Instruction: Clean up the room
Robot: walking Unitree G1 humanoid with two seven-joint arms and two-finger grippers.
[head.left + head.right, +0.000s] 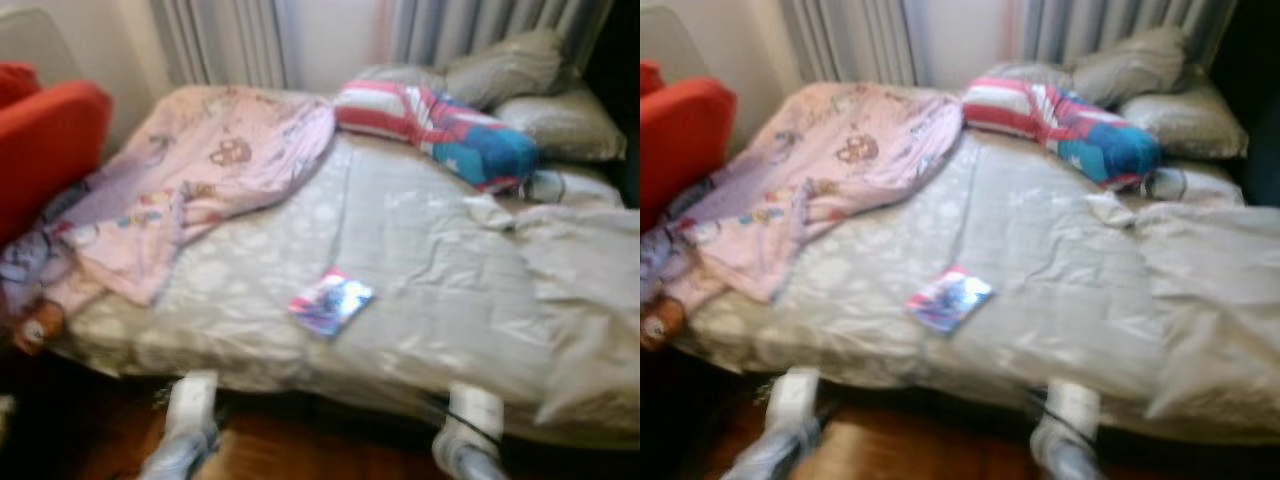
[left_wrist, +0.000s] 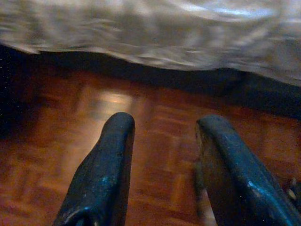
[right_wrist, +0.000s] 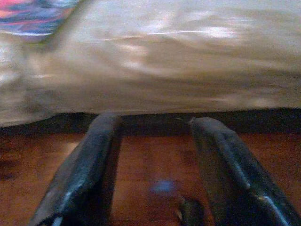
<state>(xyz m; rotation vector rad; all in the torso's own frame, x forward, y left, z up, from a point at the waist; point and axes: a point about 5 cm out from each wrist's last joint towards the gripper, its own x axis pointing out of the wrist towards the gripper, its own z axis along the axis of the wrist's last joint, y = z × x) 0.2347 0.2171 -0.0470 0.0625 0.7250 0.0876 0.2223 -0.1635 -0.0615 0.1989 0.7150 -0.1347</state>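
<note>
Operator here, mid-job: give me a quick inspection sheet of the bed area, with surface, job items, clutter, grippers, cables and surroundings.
Surface: bed with a rumpled grey cover.
Job's things: small colourful book flat near the front edge; pink printed blanket bunched on the robot's left side.
Clutter: red, white and blue pillow and grey pillows at the far end.
Grippers: left gripper open above the wooden floor, short of the bed edge; right gripper open, likewise.
Cables: dark cord across the right gripper; details blurred.
Surroundings: red chair at left, curtains behind.
</note>
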